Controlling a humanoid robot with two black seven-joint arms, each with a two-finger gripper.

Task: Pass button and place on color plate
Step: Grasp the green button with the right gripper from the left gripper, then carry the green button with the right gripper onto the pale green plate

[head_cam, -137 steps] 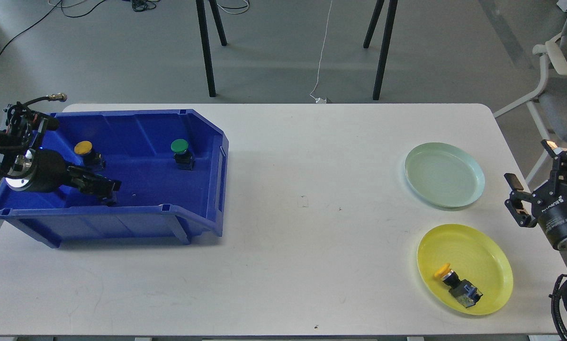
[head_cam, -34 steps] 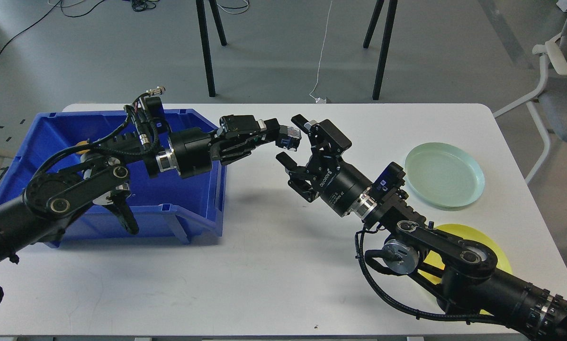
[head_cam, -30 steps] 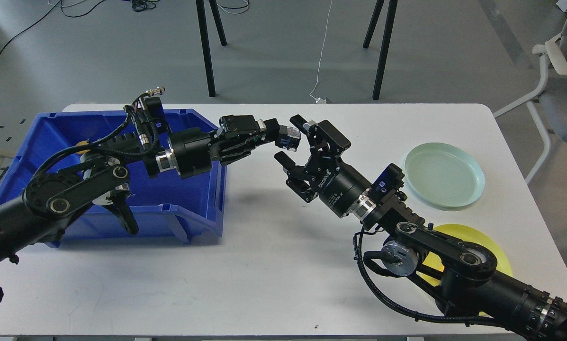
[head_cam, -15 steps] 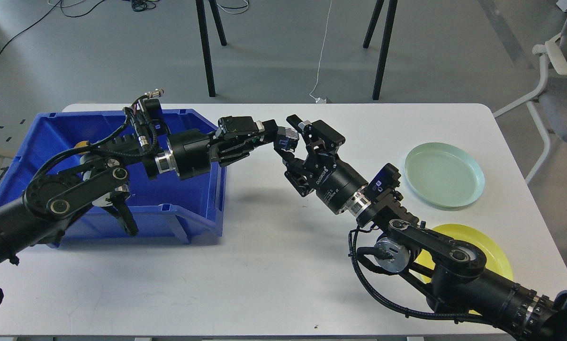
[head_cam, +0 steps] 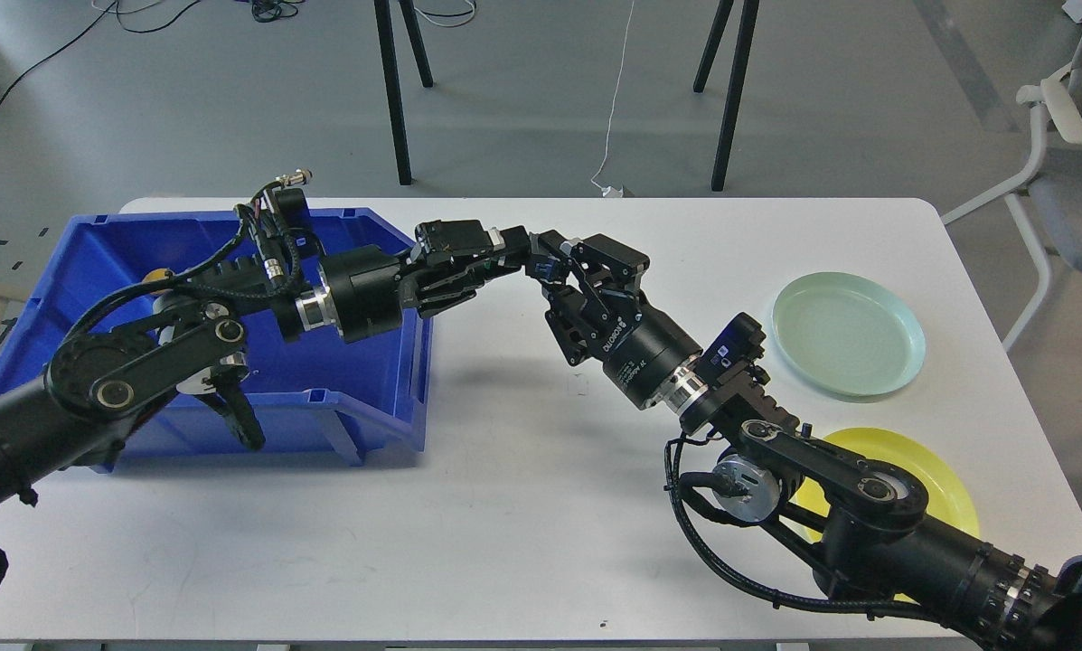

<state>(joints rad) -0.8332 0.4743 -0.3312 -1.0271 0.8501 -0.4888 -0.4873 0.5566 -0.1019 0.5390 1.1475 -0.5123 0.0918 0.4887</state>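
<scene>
White table, "DUOROBO"-lettered right gripper

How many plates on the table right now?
2. A pale green plate sits at the table's right side, fully visible. A yellow plate lies nearer the front right corner, mostly hidden behind the right arm.

This looks like a robotics lab or test room. A plain white surface stands on a bare grey floor, with loose cables trailing across it beyond the far edge, black tripod legs standing there, and a grey office chair past the far right corner.
</scene>
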